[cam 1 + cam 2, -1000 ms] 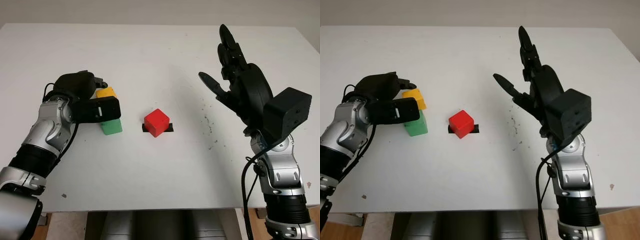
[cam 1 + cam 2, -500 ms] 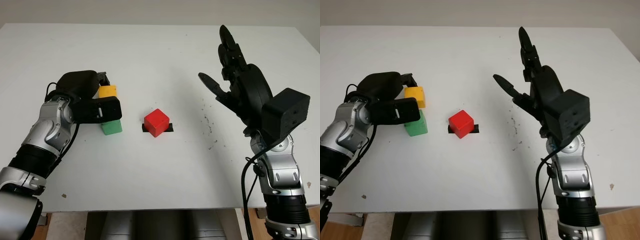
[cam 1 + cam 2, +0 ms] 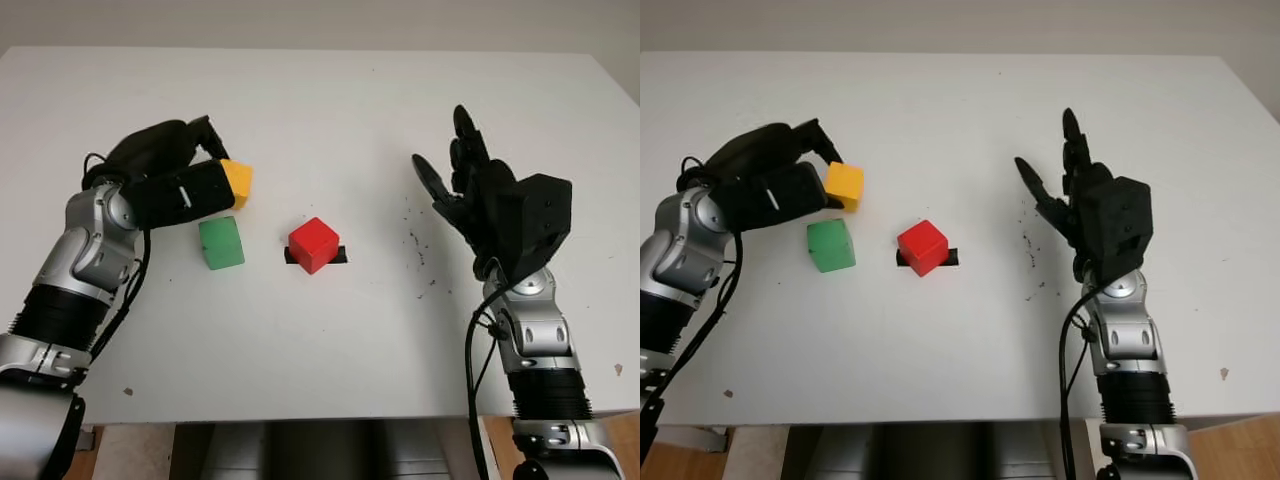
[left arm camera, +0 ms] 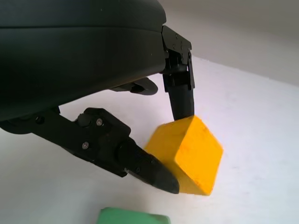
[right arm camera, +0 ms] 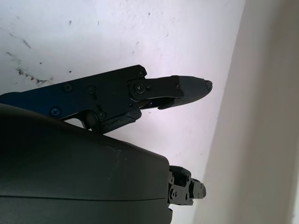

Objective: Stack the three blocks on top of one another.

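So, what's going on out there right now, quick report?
Left hand shut on yellow block, lifted near green block. Right hand open, raised above table. Red block sits alone at centre. Nothing in the way.

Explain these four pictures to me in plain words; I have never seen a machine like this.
This is a humanoid robot with two arms, each ending in a black multi-fingered robot hand. The two wide pictures come from the twin cameras in its head, looking down at a white table. The two close-up pictures come from small cameras at its wrists.

On the table lie a green plastic cube and a red plastic cube; the red one sits on a small dark mark. The left robot hand pinches a yellow plastic cube and holds it lifted, beyond the green one. The left wrist view shows that grip up close. The right robot hand is open, raised over the table's right side, holding nothing.
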Robot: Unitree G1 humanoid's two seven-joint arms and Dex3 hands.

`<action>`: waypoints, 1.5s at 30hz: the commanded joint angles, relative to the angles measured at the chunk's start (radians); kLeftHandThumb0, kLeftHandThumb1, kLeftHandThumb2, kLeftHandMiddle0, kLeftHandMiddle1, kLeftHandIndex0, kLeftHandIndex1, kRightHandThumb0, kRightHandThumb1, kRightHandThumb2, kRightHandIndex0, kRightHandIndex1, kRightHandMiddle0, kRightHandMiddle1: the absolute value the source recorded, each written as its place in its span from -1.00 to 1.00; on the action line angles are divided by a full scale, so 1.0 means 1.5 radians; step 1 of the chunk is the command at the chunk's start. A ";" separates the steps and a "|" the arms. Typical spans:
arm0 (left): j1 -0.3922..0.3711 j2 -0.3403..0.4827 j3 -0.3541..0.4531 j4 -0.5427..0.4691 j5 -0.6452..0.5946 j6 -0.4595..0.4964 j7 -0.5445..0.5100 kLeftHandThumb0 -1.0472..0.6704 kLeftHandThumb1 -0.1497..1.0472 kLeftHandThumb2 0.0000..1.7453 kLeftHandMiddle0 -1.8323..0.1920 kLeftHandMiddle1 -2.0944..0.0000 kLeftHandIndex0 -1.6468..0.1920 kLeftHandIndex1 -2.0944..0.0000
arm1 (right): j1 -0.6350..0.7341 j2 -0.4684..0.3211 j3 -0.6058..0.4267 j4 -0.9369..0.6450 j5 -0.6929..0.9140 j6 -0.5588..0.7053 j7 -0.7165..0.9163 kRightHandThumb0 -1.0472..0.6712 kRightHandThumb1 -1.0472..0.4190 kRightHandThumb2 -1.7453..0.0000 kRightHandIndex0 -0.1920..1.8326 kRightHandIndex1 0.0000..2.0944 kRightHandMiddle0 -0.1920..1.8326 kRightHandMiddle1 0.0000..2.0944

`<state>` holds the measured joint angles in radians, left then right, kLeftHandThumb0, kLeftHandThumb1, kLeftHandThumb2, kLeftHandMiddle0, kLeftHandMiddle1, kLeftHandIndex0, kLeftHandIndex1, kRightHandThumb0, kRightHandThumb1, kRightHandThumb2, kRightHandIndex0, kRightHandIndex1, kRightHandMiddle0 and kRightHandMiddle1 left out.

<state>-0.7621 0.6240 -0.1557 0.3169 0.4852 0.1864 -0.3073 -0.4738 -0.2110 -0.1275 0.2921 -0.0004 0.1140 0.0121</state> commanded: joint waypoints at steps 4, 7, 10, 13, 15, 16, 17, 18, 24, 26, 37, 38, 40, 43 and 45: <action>0.003 0.011 0.039 -0.060 -0.048 -0.014 -0.026 -0.19 0.94 -0.94 0.48 0.95 0.58 -0.70 | -0.012 0.012 -0.014 0.045 0.017 -0.033 -0.011 -0.43 -1.00 0.67 -0.90 -0.95 -0.84 -0.94; 0.019 0.003 0.060 -0.082 -0.080 -0.034 -0.021 -0.20 0.93 -0.94 0.47 0.95 0.57 -0.67 | -0.008 0.015 -0.014 0.049 0.020 -0.041 -0.015 -0.39 -1.00 0.67 -0.88 -0.94 -0.83 -0.94; 0.029 -0.008 0.078 -0.100 -0.113 -0.040 -0.020 -0.20 0.91 -0.94 0.46 0.94 0.53 -0.63 | -0.008 0.014 -0.014 0.052 0.021 -0.046 -0.017 -0.39 -1.00 0.68 -0.88 -0.94 -0.82 -0.94; 0.038 -0.024 0.102 -0.117 -0.165 -0.036 -0.032 -0.19 0.92 -0.94 0.49 0.96 0.54 -0.63 | -0.007 0.014 -0.015 0.054 0.023 -0.052 -0.015 -0.40 -1.00 0.68 -0.88 -0.94 -0.82 -0.94; 0.047 -0.042 0.125 -0.135 -0.213 -0.024 -0.037 -0.18 0.91 -0.94 0.47 0.95 0.53 -0.63 | -0.006 0.017 -0.016 0.052 0.029 -0.054 -0.012 -0.40 -1.00 0.68 -0.88 -0.94 -0.82 -0.94; 0.052 -0.051 0.134 -0.144 -0.234 -0.017 -0.038 -0.18 0.90 -0.94 0.46 0.94 0.53 -0.62 | -0.006 0.018 -0.017 0.050 0.033 -0.051 -0.011 -0.41 -1.00 0.68 -0.88 -0.94 -0.82 -0.94; 0.057 -0.058 0.142 -0.154 -0.251 -0.008 -0.037 -0.18 0.90 -0.94 0.46 0.94 0.52 -0.61 | -0.006 0.019 -0.018 0.049 0.035 -0.047 -0.011 -0.41 -1.00 0.68 -0.88 -0.94 -0.81 -0.94; 0.060 -0.062 0.146 -0.161 -0.260 -0.001 -0.036 -0.20 0.90 -0.94 0.45 0.94 0.50 -0.59 | -0.006 0.019 -0.018 0.048 0.037 -0.044 -0.011 -0.42 -1.00 0.68 -0.88 -0.94 -0.81 -0.94; 0.117 -0.109 0.168 -0.250 -0.331 0.076 -0.022 -0.23 0.95 -0.93 0.47 0.95 0.48 -0.54 | -0.006 0.015 -0.014 0.044 0.040 -0.045 0.000 -0.42 -1.00 0.64 -0.89 -0.95 -0.82 -0.95; 0.142 -0.132 0.172 -0.289 -0.355 0.120 -0.012 -0.23 0.97 -0.93 0.51 0.96 0.50 -0.52 | -0.006 0.015 -0.014 0.042 0.041 -0.048 0.005 -0.42 -1.00 0.63 -0.89 -0.95 -0.83 -0.95; 0.238 -0.263 0.139 -0.338 -0.373 0.122 0.069 -0.30 1.00 -0.93 0.53 0.96 0.51 -0.63 | -0.002 0.022 -0.024 0.028 0.085 -0.081 0.049 -0.43 -1.00 0.38 -0.97 -0.97 -0.95 -0.99; 0.243 -0.269 0.136 -0.339 -0.371 0.121 0.074 -0.30 1.00 -0.92 0.53 0.96 0.53 -0.65 | -0.002 0.021 -0.025 0.030 0.088 -0.089 0.054 -0.45 -1.00 0.30 -0.97 -0.97 -0.97 -0.99; 0.251 -0.279 0.129 -0.340 -0.367 0.119 0.083 -0.30 1.00 -0.91 0.53 0.96 0.54 -0.65 | -0.002 0.019 -0.026 0.031 0.094 -0.096 0.062 -0.50 -1.00 0.24 -0.98 -0.97 -0.98 -0.99; 0.262 -0.293 0.120 -0.335 -0.363 0.112 0.094 -0.29 1.00 -0.89 0.53 0.96 0.54 -0.66 | 0.001 0.016 -0.026 0.022 0.097 -0.096 0.071 -0.58 -1.00 0.23 -0.99 -0.97 -1.00 -0.98; 0.266 -0.302 0.119 -0.326 -0.366 0.106 0.100 -0.28 1.00 -0.90 0.54 0.96 0.54 -0.66 | 0.004 0.016 -0.025 0.012 0.097 -0.095 0.076 -0.60 -1.00 0.22 -1.00 -0.97 -1.00 -0.98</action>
<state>-0.3645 0.1834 0.0264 -0.1686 -0.0599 0.3622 -0.1644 -0.4782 -0.1826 -0.1625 0.3428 0.1385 -0.0164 0.1212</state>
